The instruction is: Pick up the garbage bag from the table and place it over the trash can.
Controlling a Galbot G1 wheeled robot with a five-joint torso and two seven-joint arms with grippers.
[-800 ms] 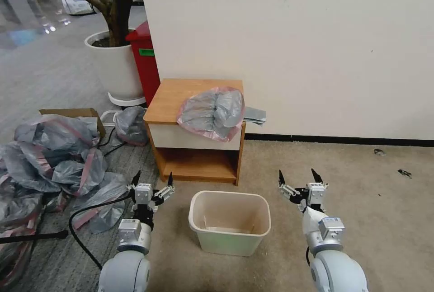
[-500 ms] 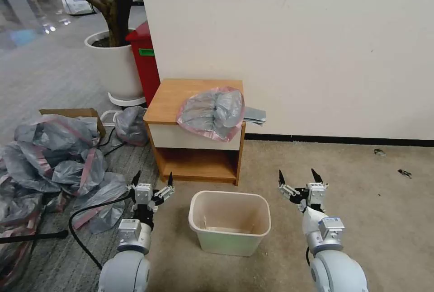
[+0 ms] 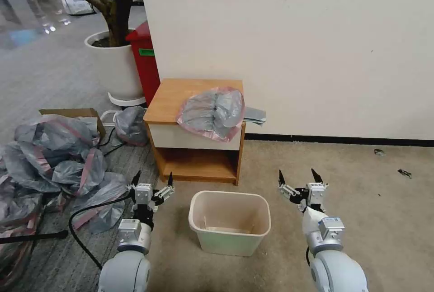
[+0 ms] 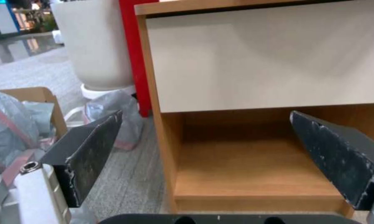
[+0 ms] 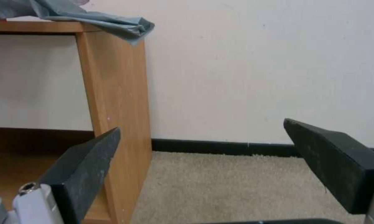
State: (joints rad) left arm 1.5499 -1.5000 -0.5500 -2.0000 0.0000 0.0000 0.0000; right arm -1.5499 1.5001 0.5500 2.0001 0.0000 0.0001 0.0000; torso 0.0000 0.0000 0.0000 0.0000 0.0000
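pale grey arms, black-tipped left claw (image 3: 153,178), right claw (image 3: 298,175)

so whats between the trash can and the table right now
Nothing: in the head view, a bare strip of beige carpet separates the trash can from the table. The garbage bag lies on the tabletop, above that stretch.

office lobby, carpet (image 3: 384,201), potted tree (image 3: 115,63)

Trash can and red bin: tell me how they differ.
The trash can is cream-beige, low and open-topped, standing on the carpet in front of the table. The red bin is taller, has a green label, and stands behind the table against the wall corner. Both are upright and rectangular.
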